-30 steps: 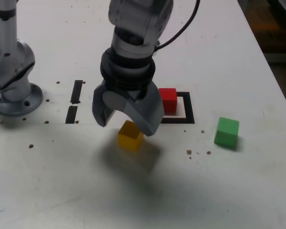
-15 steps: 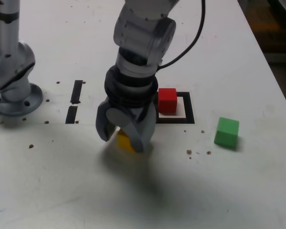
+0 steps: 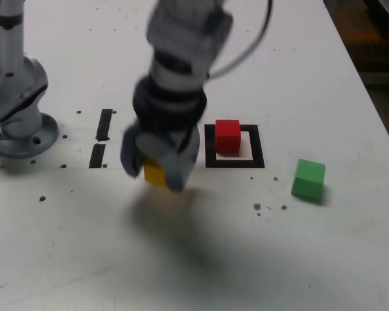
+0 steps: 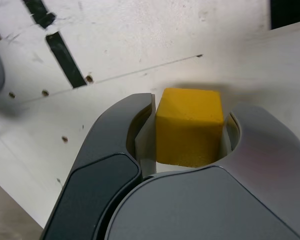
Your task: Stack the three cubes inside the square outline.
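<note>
The jaws (image 4: 187,132) pinch the yellow cube (image 4: 189,127). The red cube (image 3: 227,137) sits inside the square (image 3: 258,148); the green cube (image 3: 308,179) lies apart.

Looks like a robotics lab: flat white tabletop (image 3: 298,259) dotted with small dark holes (image 3: 42,199), black tape strips (image 3: 104,124) left of centre, round grey metal base (image 3: 37,144) at far left.

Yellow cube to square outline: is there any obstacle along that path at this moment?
Nothing visible stands on the tabletop between the yellow cube, held in the pincer, and the square outline. Inside the outline, though, the red cube already stands, so the yellow one would probably have to go on top of it.
</note>
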You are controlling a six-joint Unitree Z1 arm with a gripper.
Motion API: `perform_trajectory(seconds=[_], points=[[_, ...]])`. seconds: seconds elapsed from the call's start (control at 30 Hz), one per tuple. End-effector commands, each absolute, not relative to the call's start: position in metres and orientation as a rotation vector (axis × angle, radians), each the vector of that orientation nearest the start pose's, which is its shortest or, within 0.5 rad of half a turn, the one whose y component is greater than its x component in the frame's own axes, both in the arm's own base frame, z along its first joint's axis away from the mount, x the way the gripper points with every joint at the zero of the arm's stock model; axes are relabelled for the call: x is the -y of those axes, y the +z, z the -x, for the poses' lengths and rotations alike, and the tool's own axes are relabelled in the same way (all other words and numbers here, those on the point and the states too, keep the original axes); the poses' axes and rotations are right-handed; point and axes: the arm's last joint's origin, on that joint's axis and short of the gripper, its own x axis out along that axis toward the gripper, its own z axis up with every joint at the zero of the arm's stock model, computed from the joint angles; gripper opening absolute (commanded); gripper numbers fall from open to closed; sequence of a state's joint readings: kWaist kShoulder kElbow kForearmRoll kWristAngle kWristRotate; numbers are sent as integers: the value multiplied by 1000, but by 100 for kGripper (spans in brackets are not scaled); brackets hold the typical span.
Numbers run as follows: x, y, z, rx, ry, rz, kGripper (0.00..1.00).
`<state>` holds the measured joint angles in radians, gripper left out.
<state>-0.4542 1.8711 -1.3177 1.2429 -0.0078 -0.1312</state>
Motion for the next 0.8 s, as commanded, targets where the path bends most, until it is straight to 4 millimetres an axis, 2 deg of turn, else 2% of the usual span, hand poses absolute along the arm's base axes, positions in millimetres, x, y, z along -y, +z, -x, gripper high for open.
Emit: perform_trajectory(seconds=[0.0, 0.13, 0.27, 0.43, 0.77], points=[[116, 289, -260, -1782, -143, -271, 25], [99, 326, -276, -1726, -48, -165, 24], [86, 339, -301, -1665, 23, -58, 24], [73, 337, -323, -1647, 95, -17, 24], [60, 315, -346, -1680, 158, -37, 24]])
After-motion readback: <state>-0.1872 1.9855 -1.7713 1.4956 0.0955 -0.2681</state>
